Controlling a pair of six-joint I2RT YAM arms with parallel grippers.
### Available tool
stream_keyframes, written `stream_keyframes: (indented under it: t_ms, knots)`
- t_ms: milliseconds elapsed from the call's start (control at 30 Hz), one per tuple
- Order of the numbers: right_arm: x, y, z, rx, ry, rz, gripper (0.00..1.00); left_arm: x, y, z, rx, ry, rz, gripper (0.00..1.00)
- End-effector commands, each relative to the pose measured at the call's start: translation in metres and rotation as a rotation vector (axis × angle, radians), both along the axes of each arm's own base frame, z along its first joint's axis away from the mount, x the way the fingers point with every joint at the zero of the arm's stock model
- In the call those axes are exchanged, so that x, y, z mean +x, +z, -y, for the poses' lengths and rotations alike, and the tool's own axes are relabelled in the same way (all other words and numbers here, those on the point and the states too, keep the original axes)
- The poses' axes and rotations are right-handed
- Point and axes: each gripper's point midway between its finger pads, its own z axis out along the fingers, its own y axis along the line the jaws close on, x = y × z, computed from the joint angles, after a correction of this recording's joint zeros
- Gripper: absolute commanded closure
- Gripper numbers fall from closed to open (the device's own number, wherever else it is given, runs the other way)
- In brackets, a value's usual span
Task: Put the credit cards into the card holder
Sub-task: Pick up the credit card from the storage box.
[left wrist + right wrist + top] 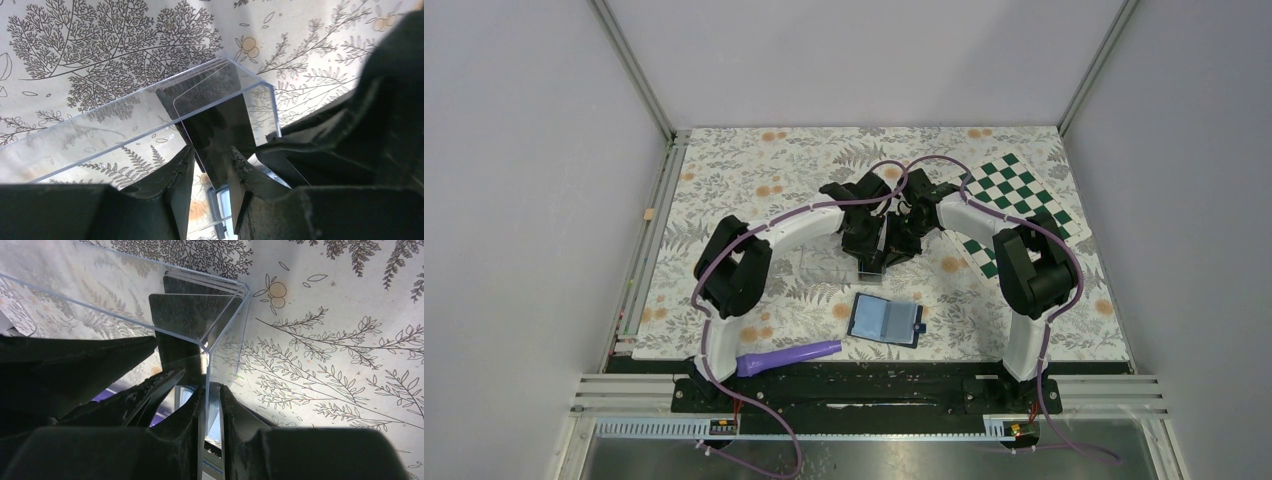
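Observation:
Dark credit cards [212, 125] stand on edge in the end of a clear plastic box [115, 125]. My left gripper [212, 150] straddles one card from above, its fingers open with a gap on the left side of the card. The same cards [187, 315] lean in the box's corner [220, 325] in the right wrist view. My right gripper [212, 389] is shut on the box's thin end wall. The card holder [886, 319], a navy wallet, lies open on the mat in front of both grippers [884, 235].
A purple tube-like object [789, 357] lies at the mat's near edge by the left arm's base. A green-and-white chequered board [1014, 205] sits at the back right under the right arm. Grey walls enclose the floral mat [724, 180].

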Motion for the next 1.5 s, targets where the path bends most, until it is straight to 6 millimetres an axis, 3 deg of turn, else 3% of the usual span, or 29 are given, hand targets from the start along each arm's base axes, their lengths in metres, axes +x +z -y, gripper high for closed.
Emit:
stream_keyframes:
  t_ms: [0,333,533,600,700,767,867,1000,1133,1233,1467]
  knots:
    - [-0.001,0.009,-0.010,0.054,0.024,-0.004,0.80,0.008,0.038,0.024,-0.165,0.011,0.083,0.70]
    - [-0.001,0.009,-0.010,0.051,0.024,-0.003,0.80,0.004,0.022,0.028,-0.245,0.040,0.031,0.73]
    - [0.000,0.011,-0.010,0.055,0.022,0.002,0.80,0.006,0.024,0.025,-0.346,0.102,0.021,0.76]
    - [0.000,0.011,-0.011,0.055,0.020,0.001,0.80,0.007,0.021,0.023,-0.342,0.112,0.011,0.80]
    - [0.001,0.013,-0.011,0.058,0.021,0.007,0.80,0.008,0.015,0.018,-0.307,0.124,-0.003,1.00]
    - [0.002,0.017,-0.011,0.063,0.022,0.018,0.79,0.009,0.019,0.017,-0.310,0.125,0.007,1.00]
    - [0.002,0.030,-0.009,0.072,0.021,0.055,0.72,0.012,0.038,0.017,-0.336,0.129,0.046,1.00]
    - [0.003,0.061,-0.005,0.091,0.014,0.146,0.48,0.017,0.079,0.015,-0.388,0.130,0.135,1.00]
    - [-0.003,0.095,0.005,0.131,0.004,0.232,0.34,0.012,0.123,0.008,-0.456,0.131,0.217,1.00]
    - [-0.015,0.119,0.011,0.192,0.006,0.266,0.30,-0.003,0.153,0.000,-0.541,0.135,0.243,1.00]
    - [-0.074,0.171,0.008,0.459,0.111,0.308,0.33,-0.070,0.172,-0.008,-0.811,0.103,0.130,1.00]
